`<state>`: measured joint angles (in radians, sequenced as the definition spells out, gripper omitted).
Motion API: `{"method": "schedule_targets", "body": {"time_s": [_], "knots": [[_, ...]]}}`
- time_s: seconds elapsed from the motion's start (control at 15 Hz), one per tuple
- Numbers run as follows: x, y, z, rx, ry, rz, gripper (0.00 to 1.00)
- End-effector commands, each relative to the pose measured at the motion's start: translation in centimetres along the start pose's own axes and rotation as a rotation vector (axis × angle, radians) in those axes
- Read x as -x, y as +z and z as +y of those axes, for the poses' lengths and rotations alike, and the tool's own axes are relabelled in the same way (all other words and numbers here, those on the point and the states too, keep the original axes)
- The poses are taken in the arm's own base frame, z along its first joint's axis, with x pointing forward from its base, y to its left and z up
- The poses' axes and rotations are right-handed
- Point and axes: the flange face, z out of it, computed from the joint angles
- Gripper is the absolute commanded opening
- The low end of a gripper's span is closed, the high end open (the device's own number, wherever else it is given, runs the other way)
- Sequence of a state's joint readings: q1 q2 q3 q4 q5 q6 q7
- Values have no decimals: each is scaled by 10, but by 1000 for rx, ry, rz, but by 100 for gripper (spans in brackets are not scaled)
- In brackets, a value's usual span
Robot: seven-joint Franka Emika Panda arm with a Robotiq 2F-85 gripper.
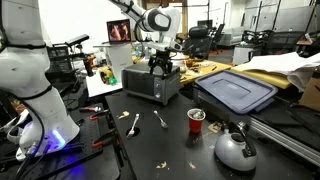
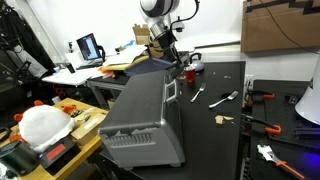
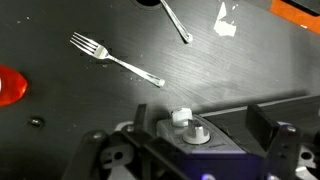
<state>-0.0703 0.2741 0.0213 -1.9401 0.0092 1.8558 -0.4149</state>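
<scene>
Hovering just above a silver toaster oven (image 1: pixel 152 84) on the dark surface (image 1: pixel 170 150), the fingers (image 1: pixel 156 67) stand spread and empty in an exterior view. In an exterior view, a spoon (image 2: pixel 197 96) and a fork (image 2: pixel 222 99) lie beside the oven. The wrist view shows the fork on the surface beyond the parted fingers.
</scene>
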Motion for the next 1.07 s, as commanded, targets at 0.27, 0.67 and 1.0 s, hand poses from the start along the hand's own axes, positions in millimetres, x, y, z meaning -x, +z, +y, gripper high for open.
{"method": "schedule_targets", "body": {"time_s": [0.27, 0.67, 1.0], "knots": [[2, 10, -3, -36, -50, -4, 100], [-3, 18, -3, -45, -54, -7, 100], [-10, 25, -6, -38, -71, -20, 100]]}}
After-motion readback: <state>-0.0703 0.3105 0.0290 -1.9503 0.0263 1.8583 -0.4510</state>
